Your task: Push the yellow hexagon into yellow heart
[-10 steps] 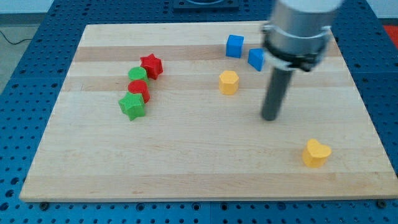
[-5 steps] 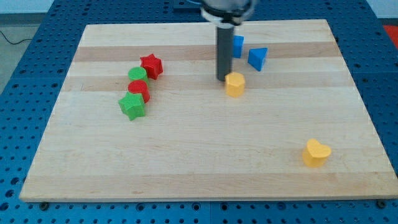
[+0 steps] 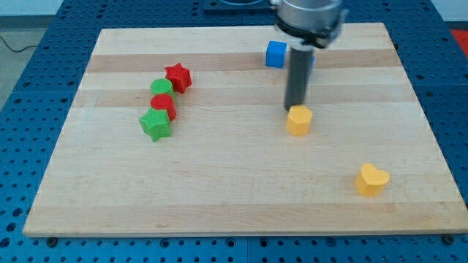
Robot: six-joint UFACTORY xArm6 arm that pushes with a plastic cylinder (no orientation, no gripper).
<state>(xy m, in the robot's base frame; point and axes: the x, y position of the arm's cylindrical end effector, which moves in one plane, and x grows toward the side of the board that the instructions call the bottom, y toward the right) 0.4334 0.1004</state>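
The yellow hexagon [image 3: 298,120] lies right of the board's middle. My tip [image 3: 293,109] touches its upper left edge, the dark rod rising straight above it. The yellow heart [image 3: 371,180] lies at the lower right of the board, well apart from the hexagon, down and to the view's right of it.
A blue cube [image 3: 276,54] sits near the top edge, left of the rod; a second blue block is hidden behind the rod. At the left a red star [image 3: 178,76], a green round block [image 3: 161,88], a red block [image 3: 163,105] and a green star [image 3: 155,124] form a diagonal chain.
My tip swung from the right to the hexagon's upper left, then pushed it down and to the right toward the heart. The blue triangular block is now hidden behind the rod.
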